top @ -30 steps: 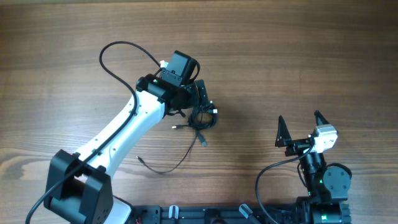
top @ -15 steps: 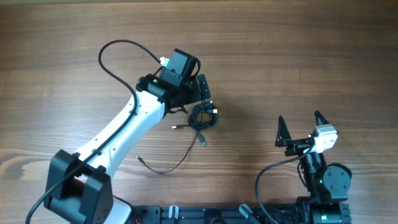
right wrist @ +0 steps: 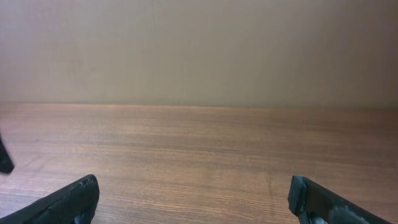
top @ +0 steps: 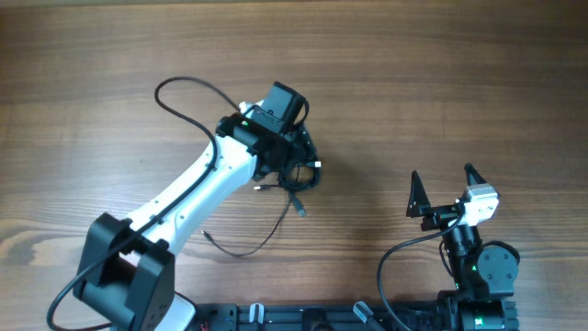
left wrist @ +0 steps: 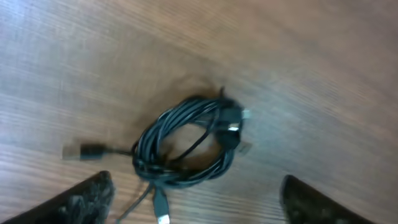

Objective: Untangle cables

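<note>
Your left tool (left wrist: 198,198) has moved right over the cables (left wrist: 186,146), wide open and holding nothing, so you can grab them next.

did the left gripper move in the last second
Yes. Seen from overhead, the left gripper has shifted right and slightly toward the near edge, ending above the coiled cables, which have not moved.

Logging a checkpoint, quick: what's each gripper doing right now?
Left gripper: open, above the cables, holding nothing.
Right gripper: open, empty.
</note>
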Robot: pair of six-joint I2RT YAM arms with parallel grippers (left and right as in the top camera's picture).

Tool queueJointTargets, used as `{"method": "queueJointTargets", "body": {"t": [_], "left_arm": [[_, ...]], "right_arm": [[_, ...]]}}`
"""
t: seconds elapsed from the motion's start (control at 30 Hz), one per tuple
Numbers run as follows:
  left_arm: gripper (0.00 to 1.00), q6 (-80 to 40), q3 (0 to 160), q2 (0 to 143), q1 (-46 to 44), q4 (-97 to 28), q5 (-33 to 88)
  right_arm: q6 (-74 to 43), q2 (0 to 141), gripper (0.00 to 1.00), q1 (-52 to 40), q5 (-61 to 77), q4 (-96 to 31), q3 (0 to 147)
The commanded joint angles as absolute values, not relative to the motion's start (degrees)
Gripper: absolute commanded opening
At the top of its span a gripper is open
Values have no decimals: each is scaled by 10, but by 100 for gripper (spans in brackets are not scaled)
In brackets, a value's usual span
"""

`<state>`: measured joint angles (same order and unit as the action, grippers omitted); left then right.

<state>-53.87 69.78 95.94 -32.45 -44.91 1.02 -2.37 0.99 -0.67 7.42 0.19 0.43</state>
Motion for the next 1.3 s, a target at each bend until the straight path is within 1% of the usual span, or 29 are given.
{"method": "queueJointTargets", "body": {"t": [0.0, 0.03, 0.07, 0.13, 0.17, 0.23, 0.3, 0.4, 0.57, 0.7, 0.8, 0.83, 0.87, 0.9, 0.97, 1.0, 1.03, 1.07, 1.1, 1.17, 1.27], "left_arm": [[81, -669, 693, 974, -334, -458, 10], [75, -661, 693, 977, -336, -452, -3], [69, -620, 693, 979, -338, -447, -27], [57, -491, 693, 982, -338, -443, -85], [56, -366, 693, 984, -338, -446, -109], [64, -273, 693, 985, -338, -449, -110], [66, -217, 693, 988, -338, -449, -107], [64, -154, 693, 1004, -338, -440, -66], [63, -150, 693, 1050, -338, -433, -56], [64, -150, 693, 1083, -338, -415, -48], [63, -150, 693, 1106, -338, -391, 15], [61, -150, 693, 1113, -338, -385, 30], [51, -155, 693, 1119, -338, -380, 32], [47, -155, 693, 1126, -338, -377, 32], [44, -174, 693, 1138, -338, -371, 32], [38, -186, 693, 1142, -338, -368, 31], [26, -203, 693, 1144, -338, -368, 28], [9, -218, 693, 1144, -338, -368, 27], [4, -220, 694, 1142, -338, -368, 27], [4, -223, 697, 1127, -332, -380, 18], [4, -297, 709, 1084, -316, -422, -23]], "right_arm": [[-31, 4, 100, -8, 64, 3, 3], [-31, 4, 100, -8, 64, 3, 3], [-31, 4, 99, -8, 64, 3, 3], [-31, 4, 100, -8, 64, 3, 3], [-31, 4, 100, -8, 64, 3, 3], [-31, 4, 100, -8, 64, 3, 3], [-31, 4, 100, -8, 64, 3, 3], [-31, 4, 100, -8, 64, 3, 3], [-31, 4, 100, -8, 64, 3, 3], [-31, 4, 100, -8, 64, 3, 3], [-31, 4, 100, -8, 64, 3, 3], [-31, 4, 100, -8, 64, 3, 3], [-31, 4, 100, -8, 64, 3, 3], [-31, 4, 100, -8, 64, 3, 3], [-31, 4, 100, -8, 64, 3, 3], [-31, 4, 100, -8, 64, 3, 3], [-31, 4, 100, -8, 64, 3, 3], [-31, 4, 100, -8, 64, 3, 3], [-31, 4, 100, -8, 64, 3, 3], [-31, 4, 100, -8, 64, 3, 3], [-31, 4, 100, -8, 64, 3, 3]]}}
